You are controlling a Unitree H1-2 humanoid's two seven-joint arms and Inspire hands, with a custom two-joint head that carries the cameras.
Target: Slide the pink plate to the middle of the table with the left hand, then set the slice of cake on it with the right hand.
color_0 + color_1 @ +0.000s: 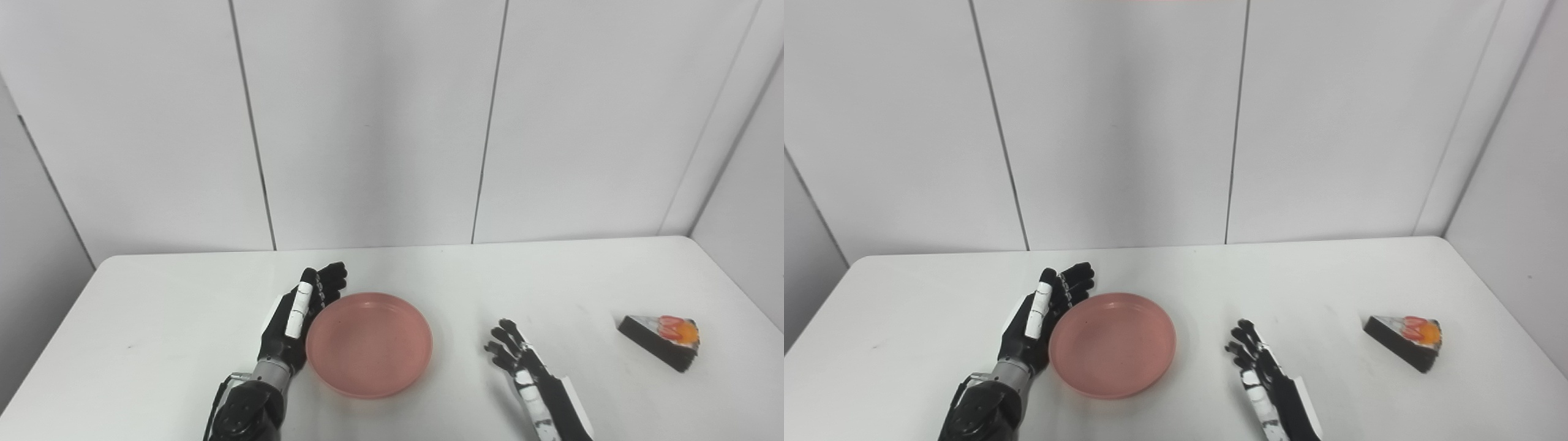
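The pink plate point(369, 343) lies on the white table point(153, 318), a little left of centre. My left hand point(300, 315) is open, fingers straight, its palm side against the plate's left rim. The slice of cake point(661, 339), dark with white icing and orange-red fruit on top, lies at the right side of the table. My right hand point(527, 373) is open and empty, held thumb side up between the plate and the cake, apart from both.
White wall panels stand behind the table's far edge point(392, 246). A side wall point(747, 245) runs close along the table's right edge, just beyond the cake.
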